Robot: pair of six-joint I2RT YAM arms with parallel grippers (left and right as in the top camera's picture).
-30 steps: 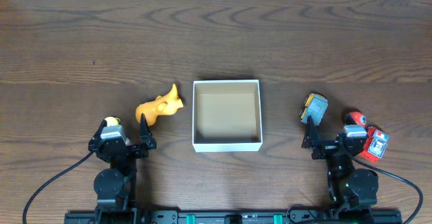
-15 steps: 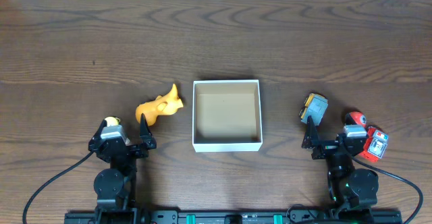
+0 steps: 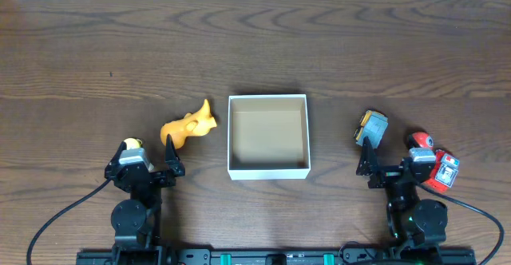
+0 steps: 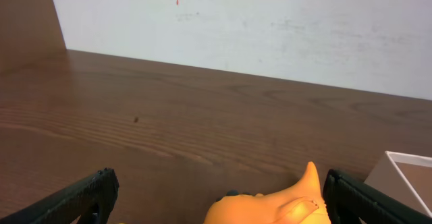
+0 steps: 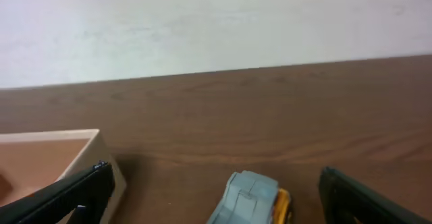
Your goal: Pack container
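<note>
The container (image 3: 268,169), a small square white box with a tan inside, sits open and empty at the table's middle; its corner shows in the left wrist view (image 4: 405,166) and the right wrist view (image 5: 67,143). An orange toy (image 3: 188,126) lies left of it, just ahead of my open left gripper (image 3: 148,158), between the fingers in the left wrist view (image 4: 273,205). A grey and yellow toy car (image 3: 371,127) lies right of the container, ahead of my open right gripper (image 3: 391,160), and shows in the right wrist view (image 5: 251,198).
A red and white toy (image 3: 432,160) lies at the right, beside the right arm. A small yellow-green toy (image 3: 132,144) sits by the left gripper's outer finger. A white wall (image 4: 256,21) stands beyond the table's far edge.
</note>
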